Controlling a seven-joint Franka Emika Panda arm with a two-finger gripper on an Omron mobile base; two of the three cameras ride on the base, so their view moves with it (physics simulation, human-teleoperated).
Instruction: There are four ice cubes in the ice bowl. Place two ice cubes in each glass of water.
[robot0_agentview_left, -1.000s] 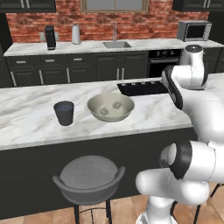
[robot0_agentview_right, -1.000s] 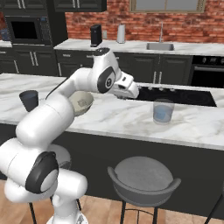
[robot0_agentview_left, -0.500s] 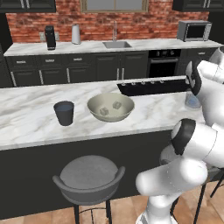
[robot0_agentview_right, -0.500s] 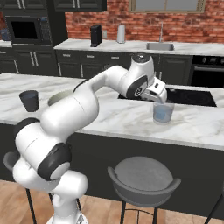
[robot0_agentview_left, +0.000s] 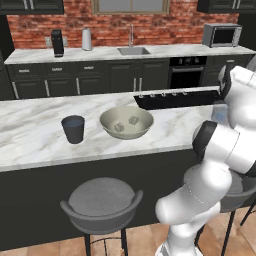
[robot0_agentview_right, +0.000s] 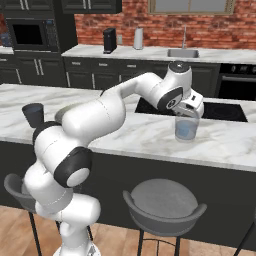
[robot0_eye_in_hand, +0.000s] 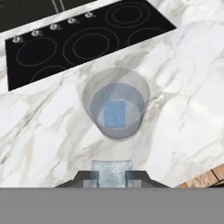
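Note:
My gripper (robot0_eye_in_hand: 112, 176) is shut on a whitish ice cube (robot0_eye_in_hand: 111, 169) and hangs just above the clear pale blue glass of water (robot0_eye_in_hand: 131, 94), which stands on the marble counter beside the cooktop. Another ice cube (robot0_eye_in_hand: 115, 113) lies inside that glass. In the right base view the gripper (robot0_agentview_right: 189, 112) sits right over the same glass (robot0_agentview_right: 186, 130). The ice bowl (robot0_agentview_left: 126, 135) stands mid-counter with two ice cubes (robot0_agentview_left: 118, 128) in it. Left of the bowl stands the dark grey glass of water (robot0_agentview_left: 73, 129).
A black cooktop (robot0_eye_in_hand: 83, 41) lies just beyond the clear glass. Grey stools (robot0_agentview_left: 102, 200) (robot0_agentview_right: 165, 200) stand in front of the counter. The counter's front edge (robot0_eye_in_hand: 205, 177) runs close below the glass. A back counter carries a sink and a microwave (robot0_agentview_left: 222, 35).
The arm has swung right from beside the ice bowl to over the clear glass, taking the ice cube with it. The jaws stayed shut on the cube.

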